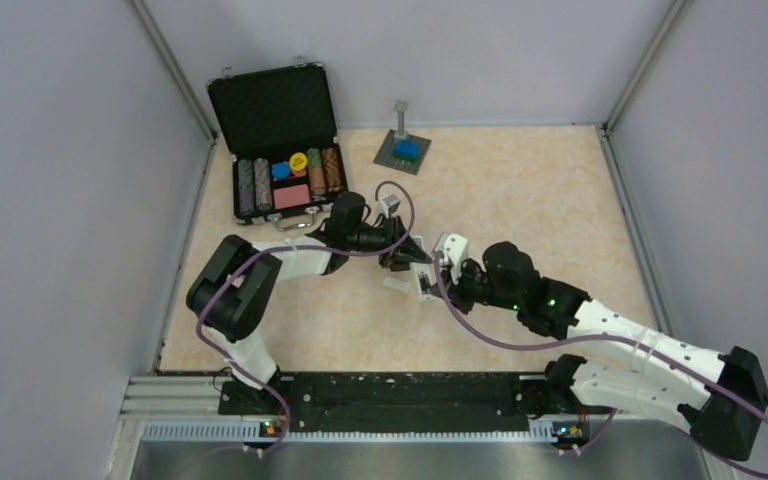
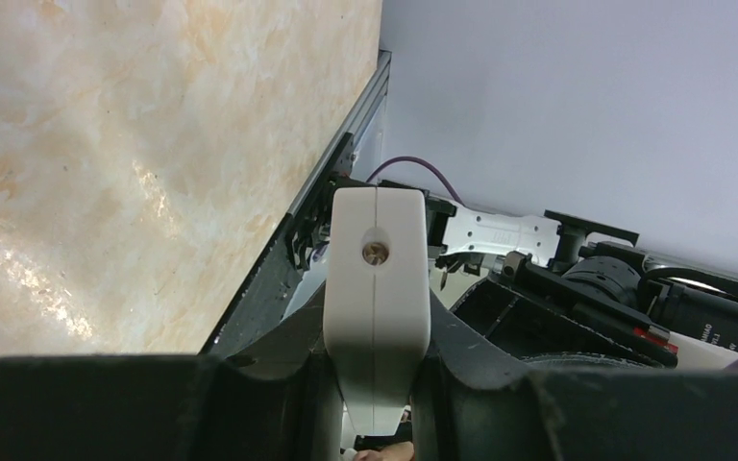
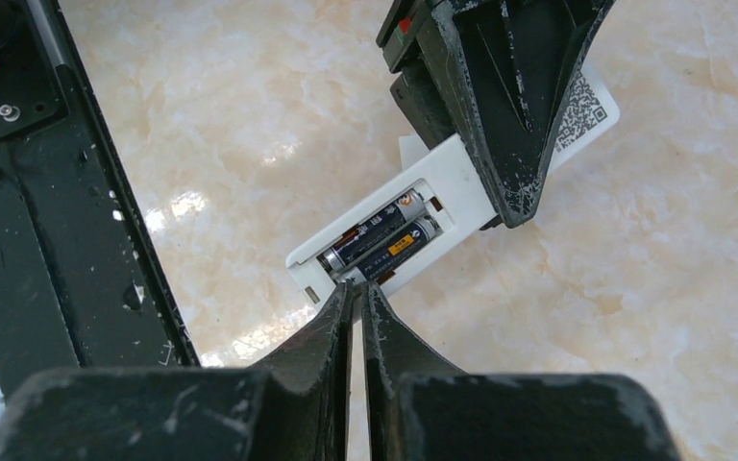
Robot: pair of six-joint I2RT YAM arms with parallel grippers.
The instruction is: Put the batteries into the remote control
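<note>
The white remote control is held back-up well above the table, its battery bay open. Two dark batteries lie side by side in the bay. My left gripper is shut on the remote's far half; in the left wrist view the remote stands end-on between the left gripper's jaws. My right gripper is shut and empty, its tips at the near end of the nearer battery. In the top view both grippers meet over the remote at the table's middle.
A small white cover plate lies beside the remote and peeks out behind it. An open black case of poker chips and a grey baseplate with a blue brick stand at the back. A black rail runs along the front.
</note>
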